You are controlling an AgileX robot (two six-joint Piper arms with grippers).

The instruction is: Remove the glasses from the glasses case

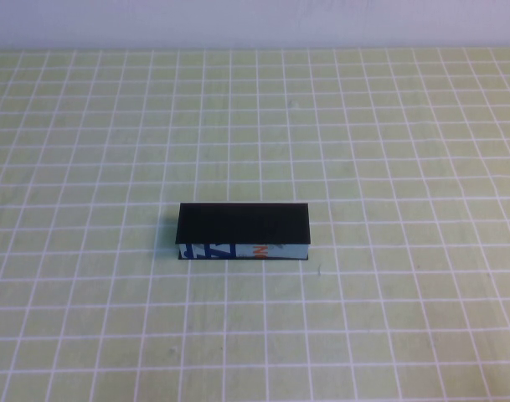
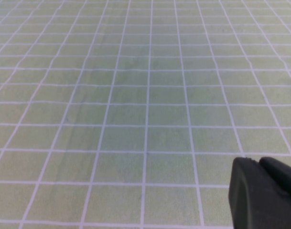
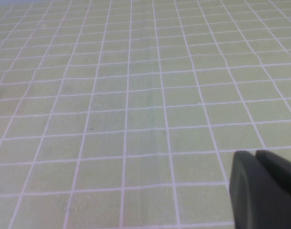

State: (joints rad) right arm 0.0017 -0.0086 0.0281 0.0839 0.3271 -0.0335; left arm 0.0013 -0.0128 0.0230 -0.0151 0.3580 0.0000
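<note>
The glasses case [image 1: 243, 233] is lying near the middle of the checked tablecloth [image 1: 405, 126], its flat black lid shut and its light blue printed side facing the robot. The glasses are not showing at all; if they are here, they are sitting inside the closed box.

The case looks like a light, stiff little box, so it will probably slide on the cloth if pushed from one side only. The lid looks smooth, with little to catch. I would say the best hold is the lid's front edge, just above the printed side, lifted while the other arm is steadying the box by its short ends. The glasses inside, being thin plastic, will likely want a gentle pinch at the bridge or along one arm, not on the lenses.

Neither arm is reaching into the overhead view. The left gripper [image 2: 264, 195] is hanging above bare cloth, holding nothing, and I cannot tell how its jaws are standing. The right gripper [image 3: 264, 191] is likewise hovering over bare cloth, well apart from the case, with its jaws pressed together on nothing.
</note>
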